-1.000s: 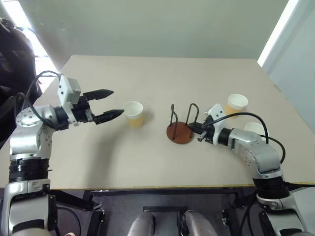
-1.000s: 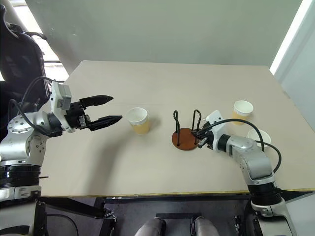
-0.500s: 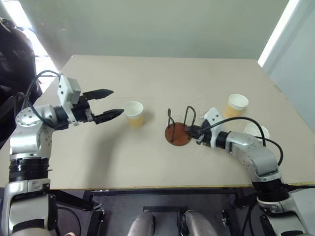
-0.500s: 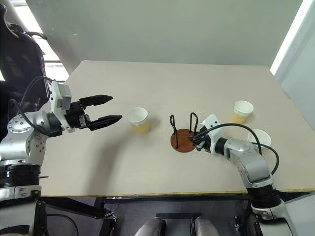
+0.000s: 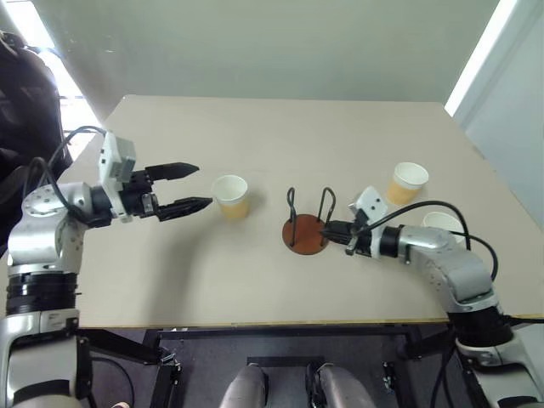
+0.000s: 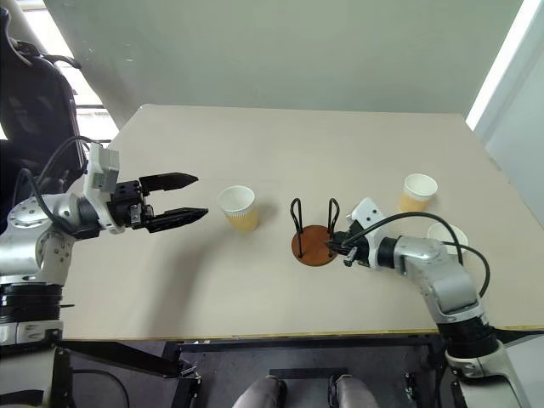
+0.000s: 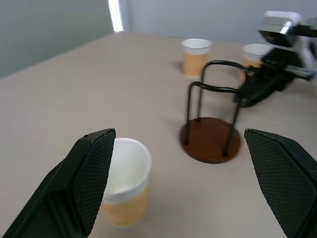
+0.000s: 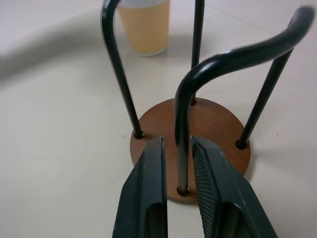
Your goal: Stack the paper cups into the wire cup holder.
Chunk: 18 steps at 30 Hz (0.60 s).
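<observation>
Beige table (image 5: 280,136) — left pincer (image 5: 189,187) gapes empty, right pincer (image 8: 177,171) straddles wire cup holder's (image 5: 306,226) upright.

Three upright paper cups (image 5: 230,196) surround the empty wire cup holder (image 5: 306,231).

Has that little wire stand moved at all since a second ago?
Yes. The wire cup holder slid toward the robot's left, nearer the standing paper cup, pulled by the right gripper.

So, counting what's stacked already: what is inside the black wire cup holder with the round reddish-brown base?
No cup: inside the black wire cup holder the reddish-brown disc shows bare. One upright wire sits between the right gripper fingers. Nothing there is covered.
</observation>
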Each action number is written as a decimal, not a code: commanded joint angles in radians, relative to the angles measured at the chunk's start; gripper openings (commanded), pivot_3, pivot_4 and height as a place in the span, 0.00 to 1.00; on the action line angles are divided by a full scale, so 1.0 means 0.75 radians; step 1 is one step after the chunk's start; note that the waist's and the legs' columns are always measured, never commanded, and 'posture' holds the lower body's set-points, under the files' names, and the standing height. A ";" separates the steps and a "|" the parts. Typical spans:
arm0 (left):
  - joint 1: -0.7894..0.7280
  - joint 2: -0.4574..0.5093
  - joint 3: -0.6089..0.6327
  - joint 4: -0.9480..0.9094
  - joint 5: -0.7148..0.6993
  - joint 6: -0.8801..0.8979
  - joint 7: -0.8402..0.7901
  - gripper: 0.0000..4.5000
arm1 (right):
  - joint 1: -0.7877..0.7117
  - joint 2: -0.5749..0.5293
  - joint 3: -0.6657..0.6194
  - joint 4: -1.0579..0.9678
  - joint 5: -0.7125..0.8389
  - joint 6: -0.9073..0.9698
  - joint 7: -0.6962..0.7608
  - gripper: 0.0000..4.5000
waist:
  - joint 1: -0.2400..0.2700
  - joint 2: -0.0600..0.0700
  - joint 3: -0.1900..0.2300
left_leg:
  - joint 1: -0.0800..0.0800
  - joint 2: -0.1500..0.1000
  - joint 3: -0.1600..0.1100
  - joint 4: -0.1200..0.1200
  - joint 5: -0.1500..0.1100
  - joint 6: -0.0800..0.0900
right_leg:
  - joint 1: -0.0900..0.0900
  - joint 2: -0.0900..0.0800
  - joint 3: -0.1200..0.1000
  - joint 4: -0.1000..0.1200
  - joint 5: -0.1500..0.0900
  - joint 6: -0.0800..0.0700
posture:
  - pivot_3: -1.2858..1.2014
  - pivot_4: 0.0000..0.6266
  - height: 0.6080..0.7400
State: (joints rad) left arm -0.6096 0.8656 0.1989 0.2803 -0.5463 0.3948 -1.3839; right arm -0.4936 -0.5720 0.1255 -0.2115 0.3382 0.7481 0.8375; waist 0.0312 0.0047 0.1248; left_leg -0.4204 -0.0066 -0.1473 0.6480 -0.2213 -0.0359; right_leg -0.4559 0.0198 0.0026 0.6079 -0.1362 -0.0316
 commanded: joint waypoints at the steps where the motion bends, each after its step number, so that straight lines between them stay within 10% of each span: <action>1: -0.060 0.045 -0.021 -0.023 -0.017 0.029 -0.082 1.00 | -0.066 -0.087 -0.034 0.038 0.026 -0.070 0.126 0.17 | 0.002 0.000 0.000 | 0.000 0.000 0.000 0.000 0.000 0.000 | 0.000 0.000 0.000 0.000 -0.001 -0.001 | 0.52 0.24 1.00; 12: -0.109 0.008 -0.052 0.089 0.049 -0.090 -0.110 1.00 | -0.284 -0.259 -0.037 0.322 -0.047 -0.281 0.321 0.17 | -0.001 0.000 0.000 | 0.000 0.000 0.001 0.001 0.000 0.004 | 0.001 0.000 0.002 -0.001 0.000 0.005 | 0.52 0.24 1.00; 18: -0.122 -0.002 -0.059 0.086 0.048 -0.089 -0.097 1.00 | -0.412 -0.294 -0.036 0.480 -0.095 -0.372 0.365 0.51 | -0.001 0.000 0.000 | 0.000 0.000 0.001 0.001 -0.001 0.005 | 0.001 0.000 0.002 -0.001 -0.001 0.006 | 0.52 0.24 1.00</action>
State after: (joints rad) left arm -0.6798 0.8594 0.1412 0.3560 -0.5120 0.3350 -1.4584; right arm -0.7724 -0.7748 0.1263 0.1328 0.2757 0.4975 1.0980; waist 0.0303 0.0044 0.1247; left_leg -0.4204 -0.0066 -0.1466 0.6485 -0.2225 -0.0317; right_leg -0.4552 0.0197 0.0040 0.6071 -0.1367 -0.0267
